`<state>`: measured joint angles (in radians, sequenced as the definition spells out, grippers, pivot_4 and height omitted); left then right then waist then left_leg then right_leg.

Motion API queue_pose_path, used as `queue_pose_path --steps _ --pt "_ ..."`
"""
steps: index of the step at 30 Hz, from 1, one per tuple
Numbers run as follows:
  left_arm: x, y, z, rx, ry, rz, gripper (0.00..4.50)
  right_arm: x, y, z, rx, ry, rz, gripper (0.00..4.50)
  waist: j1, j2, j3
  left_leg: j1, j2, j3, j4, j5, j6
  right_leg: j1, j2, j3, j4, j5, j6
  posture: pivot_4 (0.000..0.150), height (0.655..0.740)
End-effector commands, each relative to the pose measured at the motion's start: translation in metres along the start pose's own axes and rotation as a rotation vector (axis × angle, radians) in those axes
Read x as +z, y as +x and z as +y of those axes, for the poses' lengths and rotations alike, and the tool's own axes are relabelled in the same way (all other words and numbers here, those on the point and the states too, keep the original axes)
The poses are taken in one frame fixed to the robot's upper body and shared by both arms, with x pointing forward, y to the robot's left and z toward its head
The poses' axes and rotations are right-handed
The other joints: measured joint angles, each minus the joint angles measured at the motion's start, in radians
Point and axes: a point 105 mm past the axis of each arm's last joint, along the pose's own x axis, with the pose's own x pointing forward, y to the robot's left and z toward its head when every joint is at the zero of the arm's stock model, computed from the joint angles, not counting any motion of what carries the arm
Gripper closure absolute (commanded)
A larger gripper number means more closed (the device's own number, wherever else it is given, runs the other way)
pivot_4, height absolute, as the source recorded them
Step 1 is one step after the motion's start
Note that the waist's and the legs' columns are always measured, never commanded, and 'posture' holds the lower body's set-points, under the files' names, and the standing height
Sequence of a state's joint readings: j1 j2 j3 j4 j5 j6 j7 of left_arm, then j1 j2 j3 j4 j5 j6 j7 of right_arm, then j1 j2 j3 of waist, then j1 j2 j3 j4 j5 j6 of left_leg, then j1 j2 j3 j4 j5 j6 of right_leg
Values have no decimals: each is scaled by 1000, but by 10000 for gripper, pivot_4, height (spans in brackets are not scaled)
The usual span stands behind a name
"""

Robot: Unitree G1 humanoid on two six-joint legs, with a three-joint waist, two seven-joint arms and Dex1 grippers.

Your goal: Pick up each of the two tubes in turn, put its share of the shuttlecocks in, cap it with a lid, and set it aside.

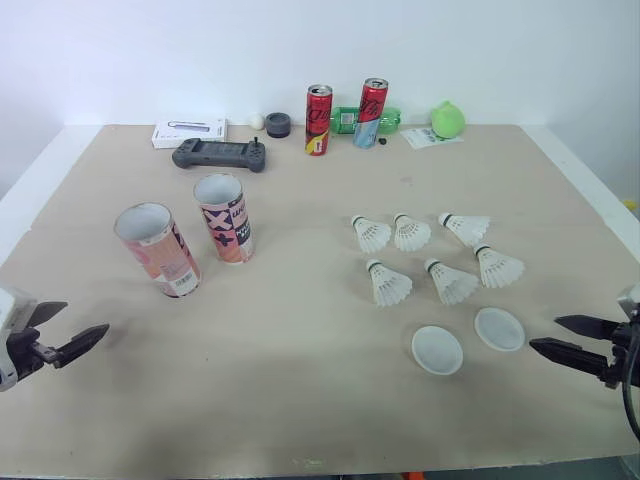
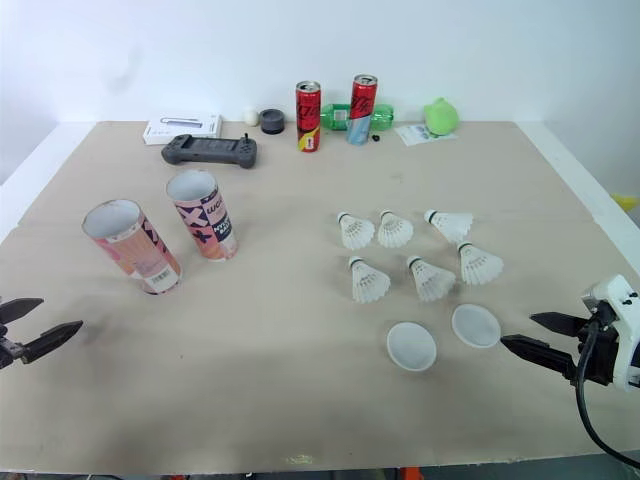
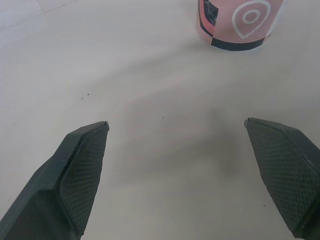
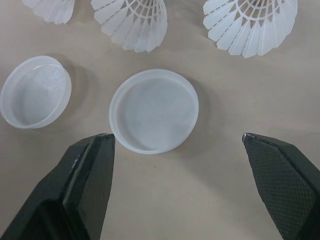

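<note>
Near tube point(image 1: 157, 250) and far tube point(image 1: 223, 218) upright at left, six shuttlecocks point(image 1: 410, 233) at right, two lids point(image 1: 437, 350) just nearer — left gripper point(image 1: 82, 320) and right gripper point(image 1: 545, 333) spread wide, holding nothing

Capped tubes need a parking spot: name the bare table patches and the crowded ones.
Bare: the strip between the tubes and the shuttlecocks; the near edge from the left gripper to the lids. Crowded: the back edge around the cans, and where the shuttlecocks lie.
</note>
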<state>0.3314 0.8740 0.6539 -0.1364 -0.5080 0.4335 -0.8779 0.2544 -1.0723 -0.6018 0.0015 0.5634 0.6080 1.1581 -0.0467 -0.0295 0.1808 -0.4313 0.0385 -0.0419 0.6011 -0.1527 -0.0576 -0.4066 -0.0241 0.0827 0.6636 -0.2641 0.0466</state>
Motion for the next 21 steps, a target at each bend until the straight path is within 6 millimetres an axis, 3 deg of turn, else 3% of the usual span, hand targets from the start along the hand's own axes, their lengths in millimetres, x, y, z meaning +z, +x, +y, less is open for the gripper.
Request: queue_pose_path --steps 1,20,21 --pt "7 -5 4 23 0 -27 0 21 -9 0 -21 -62 -40 1105 0 0 0 0 0 0 0 0 0 0 0 0 0 0 0 1500 7400" --pt "6 -3 7 34 -11 -20 0 25 -6 6 -6 -66 -35 1105 0 0 0 1 0 0 0 0 0 1 0 0 1 0 0 1500 7400" --pt "7 -3 7 34 -14 -26 0 32 -5 11 15 -77 -57 1105 0 0 0 1 0 0 0 0 0 1 0 0 1 0 0 1500 7400"
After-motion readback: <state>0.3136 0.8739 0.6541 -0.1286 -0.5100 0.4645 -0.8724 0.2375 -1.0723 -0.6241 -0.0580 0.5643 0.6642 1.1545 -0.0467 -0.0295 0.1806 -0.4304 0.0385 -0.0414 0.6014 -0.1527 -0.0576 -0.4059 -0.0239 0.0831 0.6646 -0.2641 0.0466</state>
